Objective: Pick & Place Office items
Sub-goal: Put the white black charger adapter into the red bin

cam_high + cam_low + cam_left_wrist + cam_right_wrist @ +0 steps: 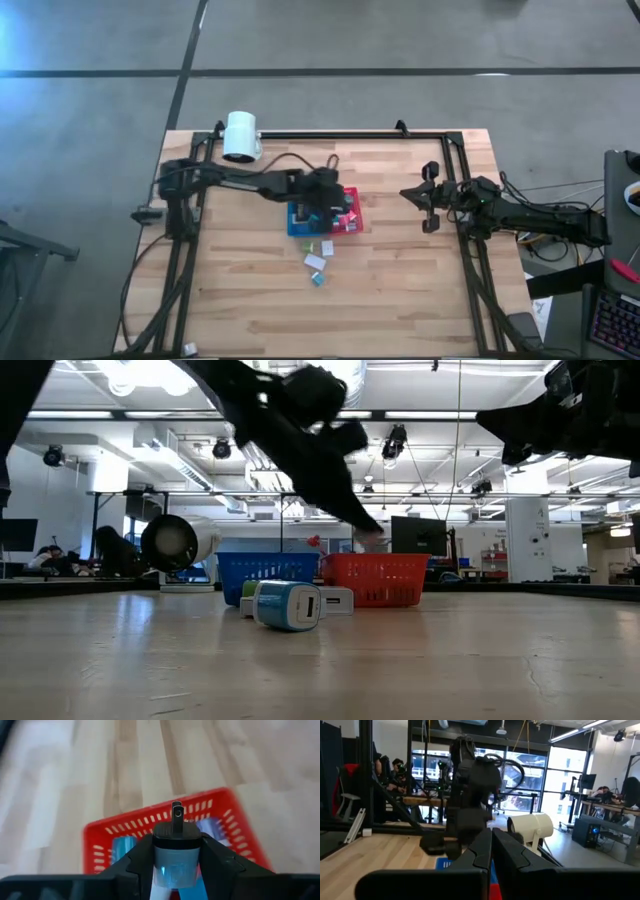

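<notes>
Left wrist view: left gripper (177,865) was closed on a small charger (177,855) with a black cap and one metal prong, held above the red tray (240,822).
High view: left gripper (325,200) hung over the blue tray (296,226) and red tray (355,208), which stood side by side at mid-table.
Loose items: a white block (314,262), another white block (327,247), a green piece (309,245) and a teal piece (318,280) lay on the table (400,290) just in front of the trays.
Low view: a teal-and-white charger (288,605) and a white block (335,600) lay before both trays.
Right gripper (432,198): idle at the table's right edge, well apart from the trays; fingers pressed together, holding nothing.
Risk, release: the charger was held near one tray wall; letting go off-centre could bounce it off the rim onto the table.
Risk, grip: the rounded body sat between flat fingers and could twist or slip.
Risk, descent: lowering too far could push the light tray sideways.
Risk, sorting: which tray suited this item could not be told.
</notes>
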You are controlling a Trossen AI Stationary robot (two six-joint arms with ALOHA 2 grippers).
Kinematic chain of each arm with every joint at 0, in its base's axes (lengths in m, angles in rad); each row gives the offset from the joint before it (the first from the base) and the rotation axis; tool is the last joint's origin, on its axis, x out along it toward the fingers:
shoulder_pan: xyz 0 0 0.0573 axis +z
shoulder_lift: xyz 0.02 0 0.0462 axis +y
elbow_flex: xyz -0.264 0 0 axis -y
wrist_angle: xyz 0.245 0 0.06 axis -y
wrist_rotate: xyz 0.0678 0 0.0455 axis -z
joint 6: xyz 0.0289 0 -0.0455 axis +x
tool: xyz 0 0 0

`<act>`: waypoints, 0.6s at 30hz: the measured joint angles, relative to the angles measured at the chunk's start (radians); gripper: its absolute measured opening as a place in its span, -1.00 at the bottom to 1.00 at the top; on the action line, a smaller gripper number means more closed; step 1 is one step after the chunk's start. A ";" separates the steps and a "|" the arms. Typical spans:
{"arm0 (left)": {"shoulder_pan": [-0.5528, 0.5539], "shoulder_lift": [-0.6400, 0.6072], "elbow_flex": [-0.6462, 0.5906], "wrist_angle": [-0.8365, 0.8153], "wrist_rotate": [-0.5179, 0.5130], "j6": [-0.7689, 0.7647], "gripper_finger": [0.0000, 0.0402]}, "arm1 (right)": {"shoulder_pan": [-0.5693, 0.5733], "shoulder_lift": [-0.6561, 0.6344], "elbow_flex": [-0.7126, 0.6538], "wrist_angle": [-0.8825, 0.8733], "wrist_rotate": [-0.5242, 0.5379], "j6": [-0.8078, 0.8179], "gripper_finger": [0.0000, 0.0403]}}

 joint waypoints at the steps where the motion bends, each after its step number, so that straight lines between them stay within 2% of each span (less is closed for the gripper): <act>1: 0.000 0.032 0.024 -0.009 0.000 0.003 -0.37 | 0.000 0.002 0.000 0.000 0.000 -0.002 -0.96; 7: 0.000 0.128 0.123 -0.072 -0.005 0.012 -0.37 | 0.000 0.002 0.000 -0.002 -0.002 -0.011 -0.96; 15: 0.001 0.142 0.133 -0.088 -0.005 -0.010 -0.37 | 0.000 0.002 0.000 -0.003 -0.002 -0.015 -0.96; 18: 0.001 0.139 0.133 -0.100 -0.005 -0.019 -0.10 | 0.000 0.002 0.000 -0.003 -0.002 -0.013 -0.96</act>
